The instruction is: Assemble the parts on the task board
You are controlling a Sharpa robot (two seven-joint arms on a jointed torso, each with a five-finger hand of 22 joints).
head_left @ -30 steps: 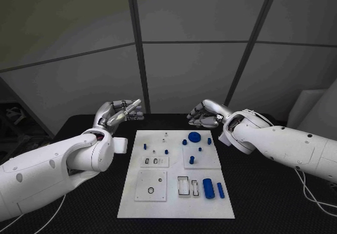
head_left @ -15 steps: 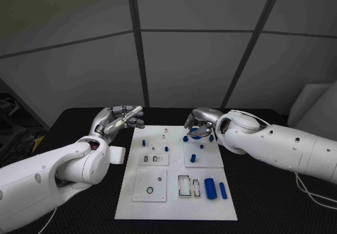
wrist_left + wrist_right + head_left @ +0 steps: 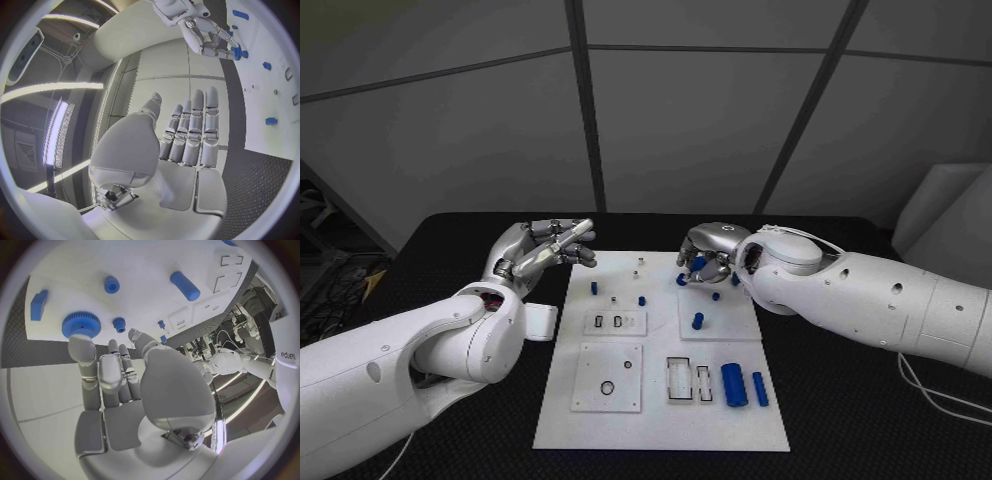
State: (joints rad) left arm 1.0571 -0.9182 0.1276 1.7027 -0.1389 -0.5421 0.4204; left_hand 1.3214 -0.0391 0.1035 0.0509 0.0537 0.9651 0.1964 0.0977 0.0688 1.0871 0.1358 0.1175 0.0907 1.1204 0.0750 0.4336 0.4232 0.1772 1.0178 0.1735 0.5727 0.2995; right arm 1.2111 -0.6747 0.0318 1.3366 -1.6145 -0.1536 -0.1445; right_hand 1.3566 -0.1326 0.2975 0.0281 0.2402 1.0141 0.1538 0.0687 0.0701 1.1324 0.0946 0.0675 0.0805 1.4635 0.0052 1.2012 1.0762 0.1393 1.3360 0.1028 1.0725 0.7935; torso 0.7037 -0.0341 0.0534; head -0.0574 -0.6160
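Note:
The white task board [image 3: 661, 420] lies in the middle of the black table. A blue gear [image 3: 80, 324] sits at its far right part, and one fingertip of my right hand [image 3: 707, 256] touches the gear's edge, with the thumb apart from it. The left wrist view shows the same gear [image 3: 241, 53] at those fingertips. My left hand [image 3: 545, 245] hovers off the board's far left corner with straight fingers [image 3: 194, 130], holding nothing. A long blue cylinder [image 3: 731, 383] and a shorter blue bar [image 3: 759, 389] lie near the board's front right. A blue peg [image 3: 698, 322] stands mid-board.
Small blue pegs [image 3: 594, 288] [image 3: 642, 300] stand on the board's far left part. Square white inserts [image 3: 610, 378] and a slotted frame [image 3: 678, 380] occupy its near half. The black table [image 3: 862, 410] stretches out on both sides of the board.
My right hand has come down and inward from beyond the board's far edge onto the blue gear. The left hand has hardly moved.

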